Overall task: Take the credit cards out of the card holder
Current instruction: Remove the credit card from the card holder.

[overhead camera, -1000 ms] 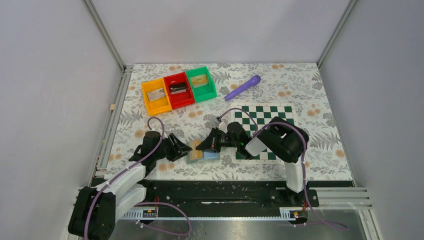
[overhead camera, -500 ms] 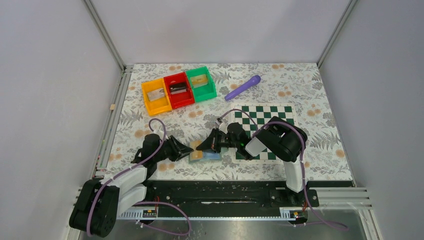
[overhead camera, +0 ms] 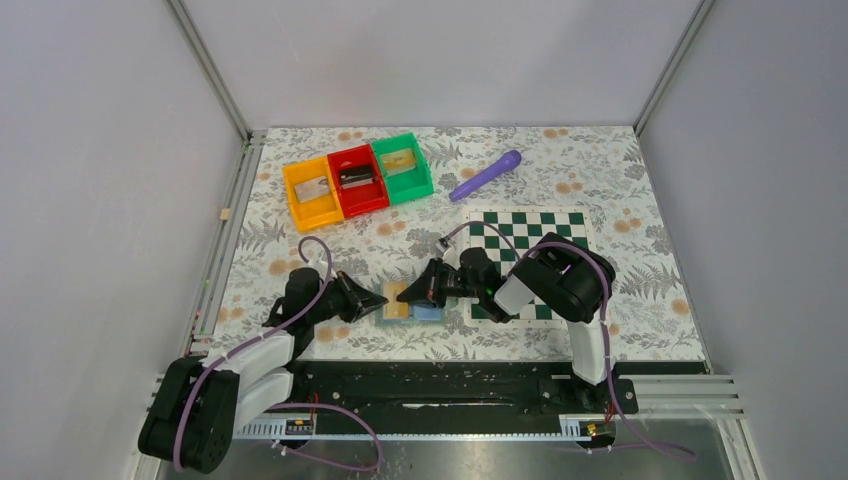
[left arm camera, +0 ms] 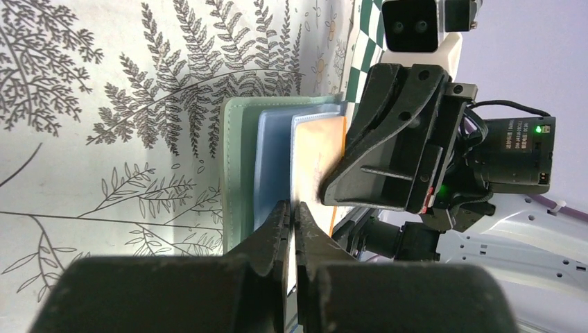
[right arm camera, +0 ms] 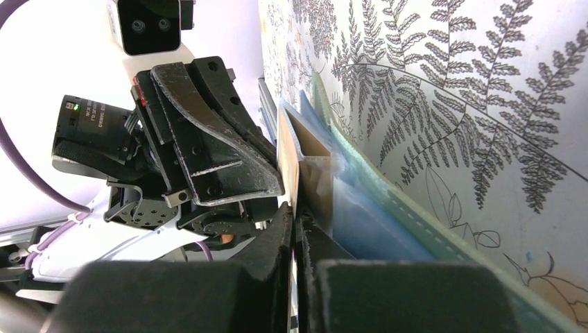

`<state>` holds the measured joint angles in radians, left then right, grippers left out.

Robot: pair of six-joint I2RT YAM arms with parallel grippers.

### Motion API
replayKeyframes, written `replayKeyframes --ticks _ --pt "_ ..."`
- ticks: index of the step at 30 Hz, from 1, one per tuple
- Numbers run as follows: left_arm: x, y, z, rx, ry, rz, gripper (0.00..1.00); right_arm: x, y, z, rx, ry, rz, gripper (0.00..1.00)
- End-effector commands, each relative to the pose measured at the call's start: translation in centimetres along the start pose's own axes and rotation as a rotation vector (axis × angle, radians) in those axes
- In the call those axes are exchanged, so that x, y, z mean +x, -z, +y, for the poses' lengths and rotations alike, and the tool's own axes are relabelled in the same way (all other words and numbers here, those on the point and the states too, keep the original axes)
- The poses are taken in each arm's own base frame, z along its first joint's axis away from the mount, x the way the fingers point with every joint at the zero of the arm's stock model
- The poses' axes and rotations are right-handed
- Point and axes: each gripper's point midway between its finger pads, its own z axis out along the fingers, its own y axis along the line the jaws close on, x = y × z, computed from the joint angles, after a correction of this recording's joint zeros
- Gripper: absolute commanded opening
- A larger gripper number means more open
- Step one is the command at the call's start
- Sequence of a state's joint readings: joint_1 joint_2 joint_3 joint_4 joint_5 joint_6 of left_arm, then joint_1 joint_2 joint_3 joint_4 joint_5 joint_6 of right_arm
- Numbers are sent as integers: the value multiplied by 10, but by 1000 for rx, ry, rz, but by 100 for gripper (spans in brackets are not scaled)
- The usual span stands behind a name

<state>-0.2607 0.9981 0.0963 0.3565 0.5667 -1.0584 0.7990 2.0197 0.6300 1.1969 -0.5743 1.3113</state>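
Left gripper (left arm camera: 291, 214): jaws pressed together, tips meeting at the left-hand edge of the card holder; whether a layer is nipped between them cannot be told. Item, credit card (left arm camera: 319, 156): one tan card in sight, showing on the holder's left half in the overhead view, seemingly partly under a pale pocket. It is not yet free, and none is seen loose on the cloth around it, so the task is judged to be unfinished, with removal left to do; further cards, if any, are hidden. Item, card holder (left arm camera: 239, 177): spread open, light-blue panels with teal-green border, lying between the two grippers near the table's front edge. Right gripper (right arm camera: 295, 222): jaws likewise closed, tips at the holder close beside the card; a hold there cannot be confirmed. Surround: fern-print tablecloth (overhead camera: 620, 170); chessboard (overhead camera: 560, 228) near the holder on the right; three coloured bins (overhead camera: 357, 178) and a purple rod-shaped object (overhead camera: 487, 174) well apart at the rear
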Motion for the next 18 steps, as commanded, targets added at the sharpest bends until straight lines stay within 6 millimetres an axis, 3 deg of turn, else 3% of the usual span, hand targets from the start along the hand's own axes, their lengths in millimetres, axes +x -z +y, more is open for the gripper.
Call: replayKeyframes --ticks 1,7,10,12,18 --pt "-3 -1 6 -15 -14 -18 0 -7 8 21 -89 50 -15 0" --pt "-3 -1 14 -37 0 -10 0 -10 14 16 -91 49 -16 0" --pt "-3 -1 14 -34 3 -11 0 -9 16 16 -92 54 -11 17" --pt "-3 -1 14 -30 7 -10 0 -9 17 16 -91 54 -10 21" --pt "-2 -3 16 -31 13 -6 0 -10 16 15 -87 51 -10 2"
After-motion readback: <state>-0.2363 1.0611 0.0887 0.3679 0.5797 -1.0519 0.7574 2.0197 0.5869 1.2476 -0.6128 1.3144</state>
